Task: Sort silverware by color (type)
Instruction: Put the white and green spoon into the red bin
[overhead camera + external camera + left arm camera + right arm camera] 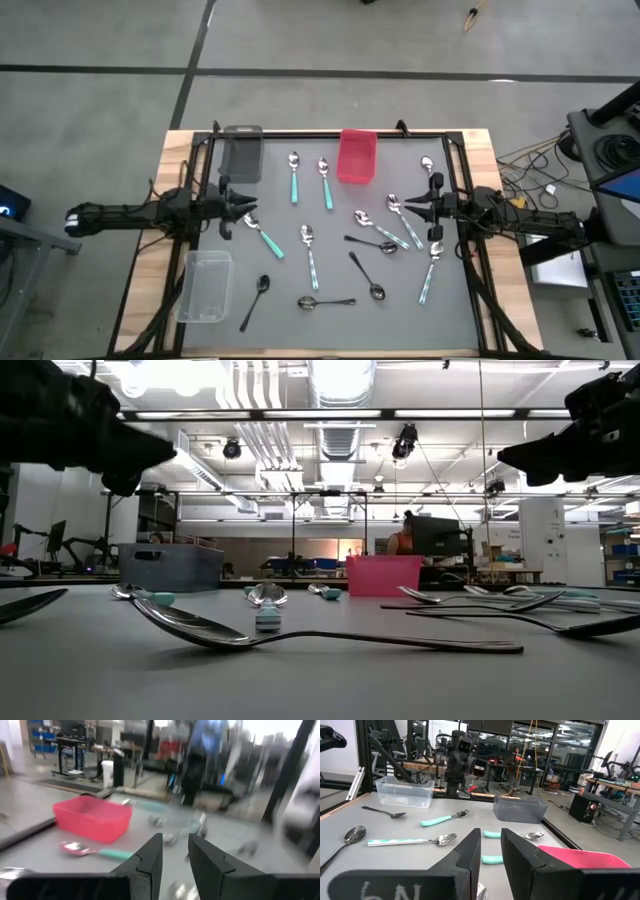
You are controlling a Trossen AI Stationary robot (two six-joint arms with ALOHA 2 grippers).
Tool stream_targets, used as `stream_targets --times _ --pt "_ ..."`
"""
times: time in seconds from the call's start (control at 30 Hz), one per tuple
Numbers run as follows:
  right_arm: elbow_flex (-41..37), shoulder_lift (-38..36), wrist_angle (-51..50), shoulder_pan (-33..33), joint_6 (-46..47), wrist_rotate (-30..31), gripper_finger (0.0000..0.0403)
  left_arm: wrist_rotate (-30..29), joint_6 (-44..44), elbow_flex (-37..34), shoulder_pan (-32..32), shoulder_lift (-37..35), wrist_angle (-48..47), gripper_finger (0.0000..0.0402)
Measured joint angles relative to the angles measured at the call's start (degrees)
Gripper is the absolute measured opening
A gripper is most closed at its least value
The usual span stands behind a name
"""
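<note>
Teal-handled spoons with shiny bowls lie flat on the grey mat: two [294,178] [326,183] near the far bins, one [262,235] just below my left gripper [248,207], one [309,255] mid-mat, several [403,222] by my right gripper [405,207]. Dark spoons [255,300] [327,301] [367,275] lie toward the near edge. Both grippers hover above the mat, slightly open and holding nothing, as the left wrist view [175,852] and right wrist view [491,847] show.
A grey bin [241,153] and a red bin [357,155] stand at the far edge, and a clear bin [204,285] at the near left. A black frame [330,133] borders the mat. Spoons lie between the grippers. A dark spoon [320,638] fills the low view's foreground.
</note>
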Motion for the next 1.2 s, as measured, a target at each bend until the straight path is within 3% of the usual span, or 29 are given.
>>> stream_targets --times 0.1,0.27,0.43,0.7,0.93,1.2 --pt "0.0 0.0 3.6 0.0 2.7 -0.1 0.0068 0.0 -2.8 0.0 0.1 0.0 5.0 0.0076" --pt "0.0 0.0 12.6 0.0 29.2 0.5 0.0068 0.6 -6.5 0.0 -0.1 0.0 11.7 0.0076" --pt "0.0 0.2 15.1 0.0 37.8 1.1 0.0068 3.5 -7.0 0.0 -0.1 1.2 18.4 0.0076" --pt "0.0 4.8 16.9 0.0 38.7 12.6 0.0068 -1.6 -2.3 0.0 -0.1 3.3 23.1 0.0076" --pt "2.2 13.7 17.8 0.0 36.8 20.4 0.0068 -18.7 1.8 0.0 0.0 5.7 23.1 0.0076" --pt "9.9 27.3 12.7 -0.4 37.1 21.7 0.0068 -19.5 4.4 3.5 0.4 8.1 22.6 0.0076"
